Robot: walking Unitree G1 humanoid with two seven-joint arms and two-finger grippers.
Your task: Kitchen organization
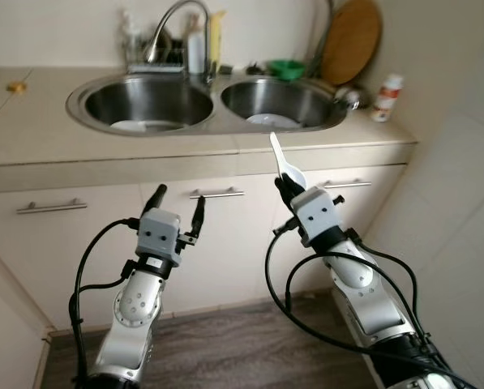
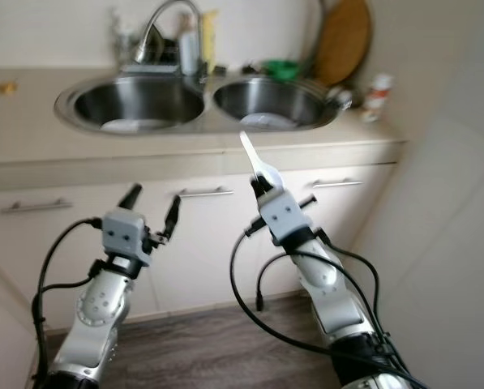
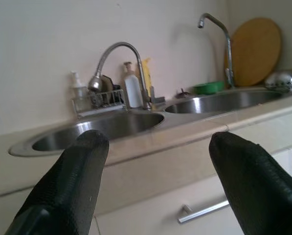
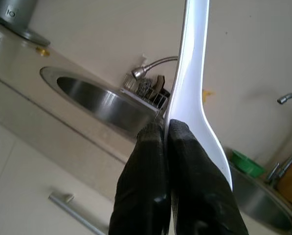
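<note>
My right gripper point(image 1: 286, 182) is shut on a white plastic spoon point(image 1: 282, 159), held upright in front of the cabinet below the right sink basin point(image 1: 282, 103). In the right wrist view the spoon point(image 4: 190, 73) rises from between the black fingers point(image 4: 150, 166). My left gripper point(image 1: 177, 207) is open and holds nothing, raised before the cabinet doors below the left basin point(image 1: 140, 101). Its two fingers point(image 3: 72, 181) stand wide apart in the left wrist view. White dishes point(image 1: 270, 120) lie in both basins.
A beige counter point(image 1: 31, 121) carries the double sink, a tap point(image 1: 177, 24), a soap bottle point(image 1: 195, 49), a green bowl point(image 1: 288, 68), a round wooden board point(image 1: 351, 40) and a small bottle point(image 1: 387, 97). Cabinet handles point(image 1: 51, 206) line the front. A wall point(image 1: 460, 203) closes the right side.
</note>
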